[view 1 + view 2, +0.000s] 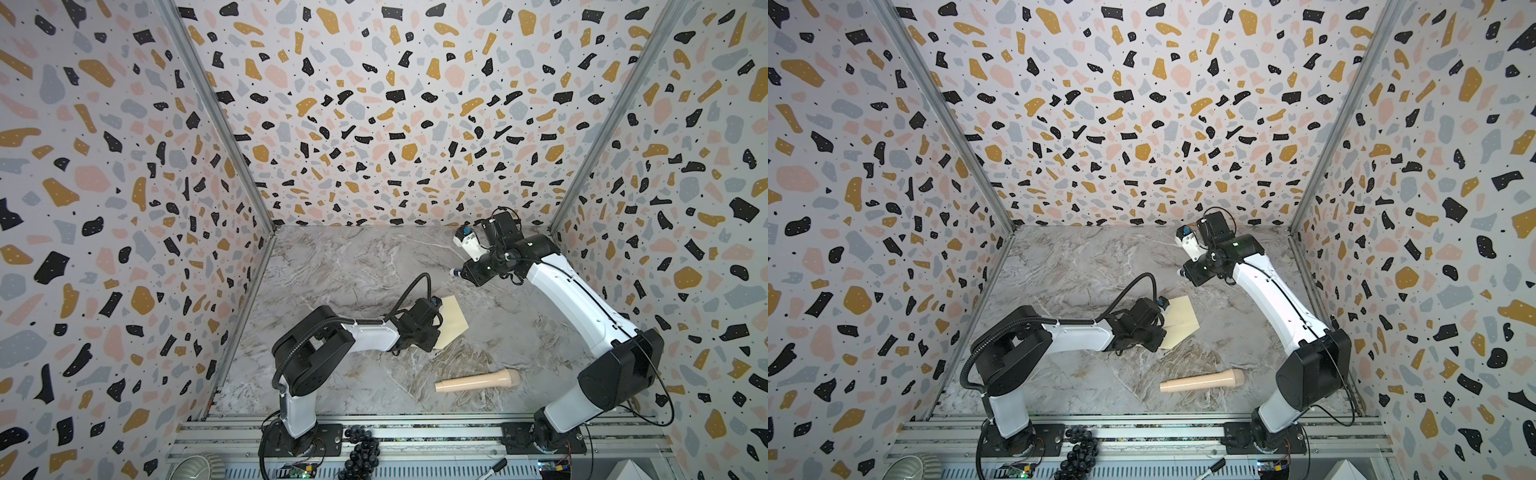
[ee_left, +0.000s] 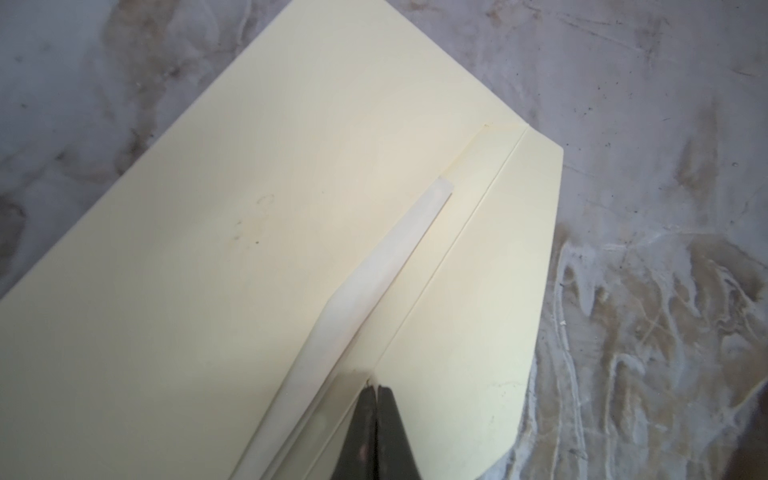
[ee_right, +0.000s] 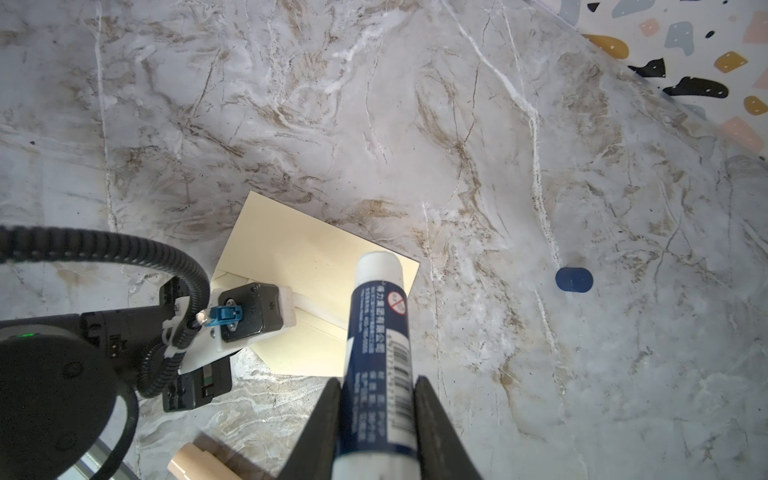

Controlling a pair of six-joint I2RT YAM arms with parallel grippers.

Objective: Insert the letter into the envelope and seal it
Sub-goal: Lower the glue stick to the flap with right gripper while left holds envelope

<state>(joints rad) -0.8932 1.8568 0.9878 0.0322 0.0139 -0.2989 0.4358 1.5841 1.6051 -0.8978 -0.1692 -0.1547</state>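
envelope (image 1: pixel 455 320): one, pale cream-yellow, lying flat on the marble table (image 1: pixel 353 266) about mid-table. In both top views its left part is hidden under the left arm's wrist.
flap (image 2: pixel 498 270): one, open and lying flat beside the envelope's body. One white strip (image 2: pixel 399 257) runs alongside the crease.
left gripper (image 2: pixel 376 388): jaws together, tips down on the envelope at the flap crease, just beside the strip. Whether any paper is pinched between them cannot be told.
right gripper (image 3: pixel 378 380): clamped on the glue stick, raised above the table, far and to the right of the envelope, well apart from it.
glue stick (image 3: pixel 378 316): one, white with a dark blue label, white end forward.
blue cap (image 3: pixel 573 279): one, on the table, apart from the envelope.
wooden piece (image 1: pixel 478 381): one, beige, club-shaped, lying on its side at the near right, well apart from the envelope.
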